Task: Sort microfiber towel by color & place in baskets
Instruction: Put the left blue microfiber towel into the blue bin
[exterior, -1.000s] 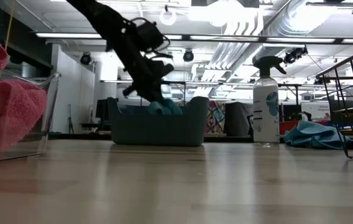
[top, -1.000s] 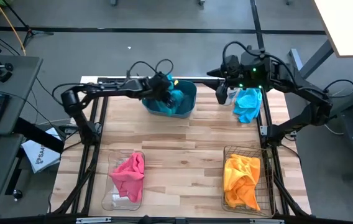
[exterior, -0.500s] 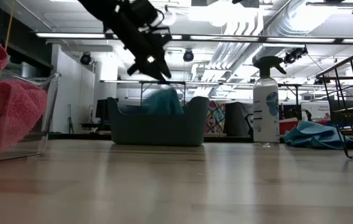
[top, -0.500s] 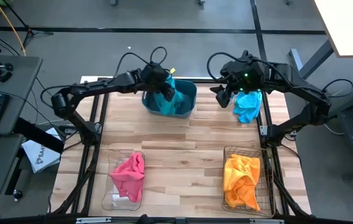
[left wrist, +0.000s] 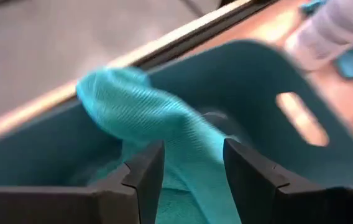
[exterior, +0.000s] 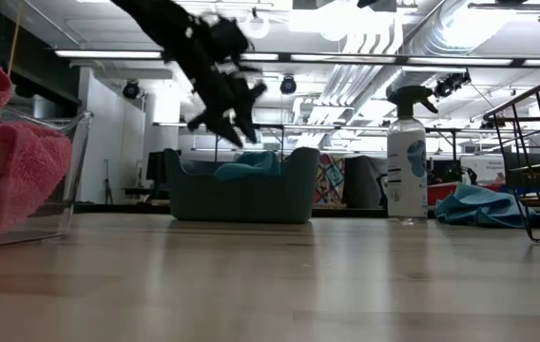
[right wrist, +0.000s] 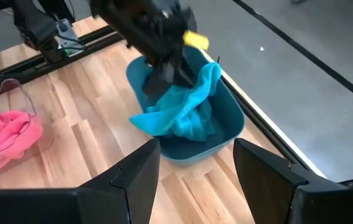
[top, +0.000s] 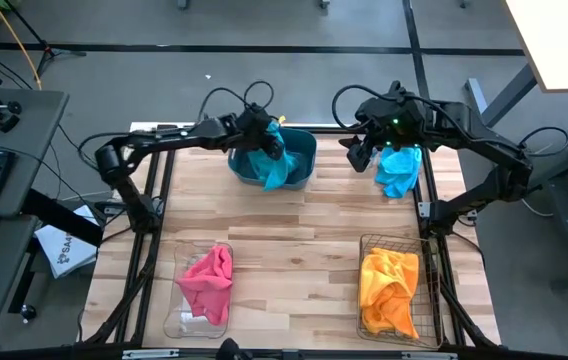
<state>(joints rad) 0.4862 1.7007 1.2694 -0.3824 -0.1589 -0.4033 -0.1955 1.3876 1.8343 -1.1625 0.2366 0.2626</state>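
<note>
left gripper [top: 267, 143] above the teal tub [top: 302, 150], fingers apart and empty

in the high view the tub sits at 12 o'clock on the table [top: 294, 230], a teal towel [top: 275, 167] heaped inside and draped over its near rim. the right gripper [top: 361, 155], at 1 o'clock, has its fingers spread and holds nothing, just beside a light blue towel [top: 398, 168] and a spray bottle [exterior: 406, 157]. the clear bin [top: 186, 318] with a pink towel [top: 208, 281] lies at 7 o'clock, the wire basket [top: 425, 290] with an orange towel [top: 387, 288] at 5 o'clock.
</note>
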